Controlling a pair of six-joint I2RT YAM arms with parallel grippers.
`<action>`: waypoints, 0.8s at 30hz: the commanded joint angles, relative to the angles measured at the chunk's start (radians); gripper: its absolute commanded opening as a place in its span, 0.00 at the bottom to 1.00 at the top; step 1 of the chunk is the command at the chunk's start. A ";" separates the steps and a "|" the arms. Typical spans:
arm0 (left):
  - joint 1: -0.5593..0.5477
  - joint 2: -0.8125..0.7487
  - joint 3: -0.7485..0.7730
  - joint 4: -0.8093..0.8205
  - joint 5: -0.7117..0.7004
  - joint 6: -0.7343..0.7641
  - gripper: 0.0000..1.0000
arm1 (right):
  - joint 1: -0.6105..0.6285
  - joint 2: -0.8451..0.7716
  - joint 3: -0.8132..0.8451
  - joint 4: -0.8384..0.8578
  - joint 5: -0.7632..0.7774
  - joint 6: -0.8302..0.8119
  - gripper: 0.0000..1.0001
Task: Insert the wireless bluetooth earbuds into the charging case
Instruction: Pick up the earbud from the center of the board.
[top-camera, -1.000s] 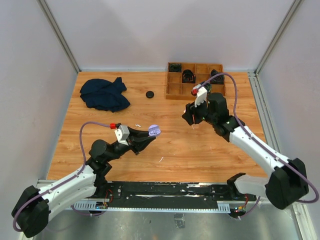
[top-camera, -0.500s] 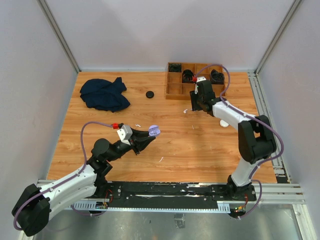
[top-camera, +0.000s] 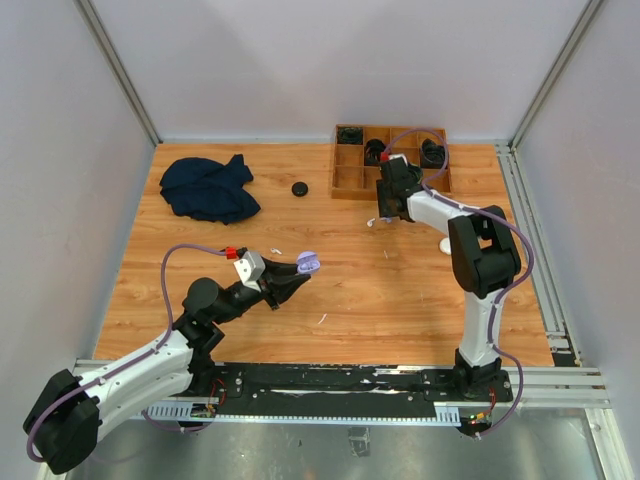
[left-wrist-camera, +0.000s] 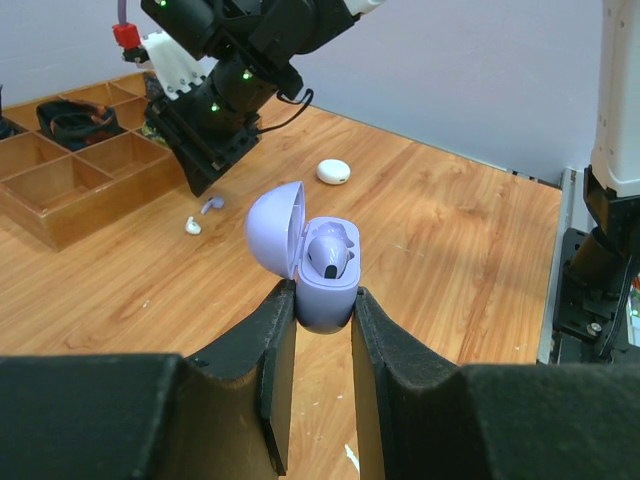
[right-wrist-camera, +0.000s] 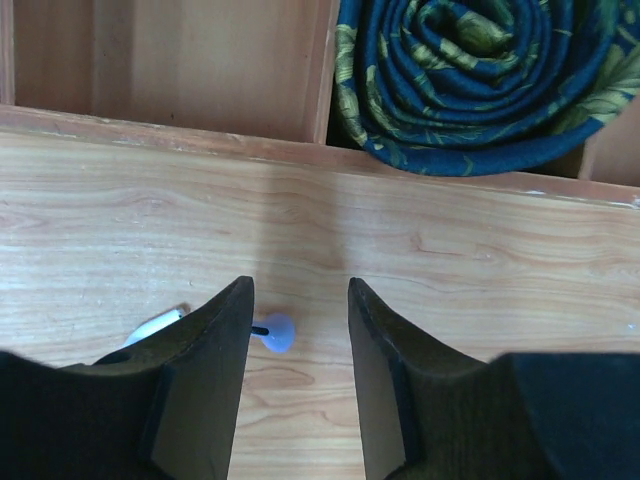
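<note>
My left gripper (top-camera: 298, 270) (left-wrist-camera: 322, 300) is shut on the base of a pale purple charging case (left-wrist-camera: 326, 280) (top-camera: 308, 263). It holds the case above the table with the lid open. One pale purple earbud (left-wrist-camera: 330, 255) sits inside. My right gripper (top-camera: 385, 213) (right-wrist-camera: 300, 290) is open, low over the table just in front of the wooden tray. A loose pale purple earbud (right-wrist-camera: 277, 332) (left-wrist-camera: 212, 205) lies between its fingers, close to the left finger. A white earbud (right-wrist-camera: 155, 325) (left-wrist-camera: 192, 226) (top-camera: 371, 222) lies just outside that finger.
A wooden compartment tray (top-camera: 350, 180) stands at the back right, with black cables and a rolled patterned fabric (right-wrist-camera: 470, 80) in it. A dark blue cloth (top-camera: 210, 188) lies back left. A black round case (top-camera: 299, 188) and a white round case (top-camera: 449, 245) lie on the table.
My right arm has swung back toward the tray and come down over the loose earbuds. My left gripper has held the purple case still.
</note>
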 joint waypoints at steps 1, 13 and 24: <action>0.001 -0.012 -0.008 0.011 -0.004 0.017 0.00 | -0.010 0.036 0.036 -0.052 -0.014 0.043 0.43; 0.001 -0.018 -0.006 -0.001 -0.007 0.020 0.00 | -0.011 -0.037 -0.040 -0.142 -0.071 0.015 0.43; 0.001 -0.019 -0.008 -0.003 -0.007 0.021 0.00 | -0.045 0.018 0.065 -0.235 -0.208 -0.168 0.41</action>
